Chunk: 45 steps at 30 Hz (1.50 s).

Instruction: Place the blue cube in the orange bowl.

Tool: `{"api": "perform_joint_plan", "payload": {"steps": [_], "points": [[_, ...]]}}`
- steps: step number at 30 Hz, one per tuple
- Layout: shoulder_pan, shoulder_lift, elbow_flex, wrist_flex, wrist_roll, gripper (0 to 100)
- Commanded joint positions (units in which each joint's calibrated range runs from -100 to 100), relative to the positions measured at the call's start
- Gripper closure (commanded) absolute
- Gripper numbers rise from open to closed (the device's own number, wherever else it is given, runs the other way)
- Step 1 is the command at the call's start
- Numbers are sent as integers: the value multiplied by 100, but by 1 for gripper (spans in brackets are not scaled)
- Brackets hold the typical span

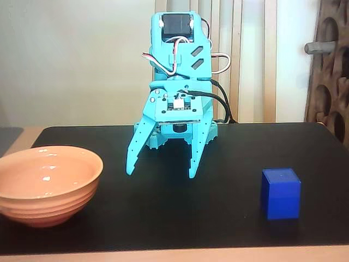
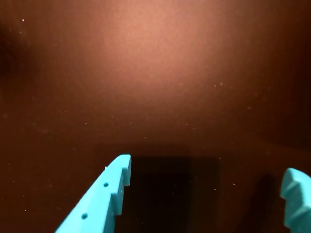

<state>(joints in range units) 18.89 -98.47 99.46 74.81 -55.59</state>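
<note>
Black matting covers the table [image 1: 229,218], with a pale wall and light wooden slats behind it and a dark perforated panel at the right edge of the fixed view. On the mat toward the right of that view sits the blue cube [image 1: 281,194], a small, solid, deep-blue block with sharp edges, its top face slightly lighter than the front; it rests flat and nothing touches it. Far over at the left edge stands the orange bowl [image 1: 46,185], wide, glossy and peach-coloured, with horizontal ridges round its outer wall and bright glints inside; nothing shows in it. Cube and bowl are well apart, with the turquoise arm [image 1: 177,60] between them and further back. Its gripper [image 1: 162,174] points down at the mat, jaws spread wide with only bare mat between the tips, clear of both cube and bowl. Black and white cables loop at the arm's upper joints. Seen from the wrist view, the two turquoise fingers [image 2: 104,199] frame only dark, dust-specked mat and a shadow; neither cube nor bowl appears there
</note>
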Motion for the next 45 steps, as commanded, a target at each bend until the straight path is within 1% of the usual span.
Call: {"api": "perform_joint_plan", "payload": {"steps": [1,15,21,25,45], "points": [[87,-110,54,45,16,65],[87,-110,54,-34,-26,65],[97,-59,54,-661,-26,65],[97,43,-118,-783,-37,65],[26,2480,-2768,-783,10,65]]}}
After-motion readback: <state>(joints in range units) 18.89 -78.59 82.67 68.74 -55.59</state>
